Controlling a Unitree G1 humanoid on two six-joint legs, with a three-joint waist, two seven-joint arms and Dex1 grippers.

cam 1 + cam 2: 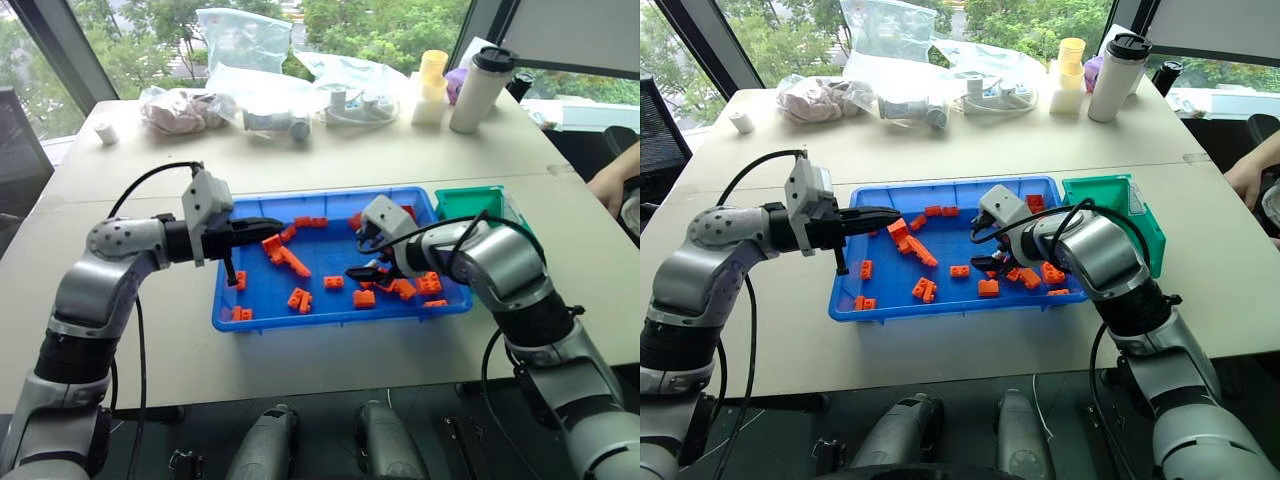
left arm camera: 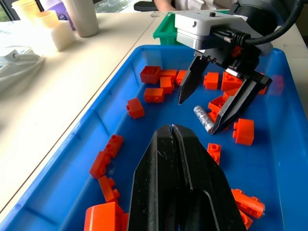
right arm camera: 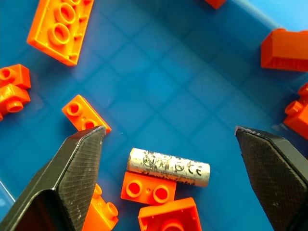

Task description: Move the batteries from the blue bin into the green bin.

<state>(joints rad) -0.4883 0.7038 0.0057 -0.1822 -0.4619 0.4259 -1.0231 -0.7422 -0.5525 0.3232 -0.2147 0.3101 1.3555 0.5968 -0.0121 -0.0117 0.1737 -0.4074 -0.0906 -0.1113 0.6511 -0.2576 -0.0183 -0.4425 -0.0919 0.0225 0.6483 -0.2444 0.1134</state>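
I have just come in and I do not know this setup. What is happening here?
A two-armed robot is sorting a blue tray full of orange bricks. Its right hand hangs open over a silver battery lying on the tray floor, not yet gripped. The left hand is shut and holds nothing, above the tray's other side. The green bin stands beside the tray.

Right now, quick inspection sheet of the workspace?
Surface: beige table, two tops butted together.
Job's things: one battery lying flat in the blue bin, touching a brick; green bin against the blue bin's far right corner, its inside not visible.
Clutter: orange bricks scattered in the blue bin; plastic bags, a tumbler and cups at the table's far edge.
Grippers: left claw shut, hovering over the blue bin; right claw open, astride the battery.
Cables: black cable looped along each arm.
Surroundings: windows with trees; a person's arm at right.
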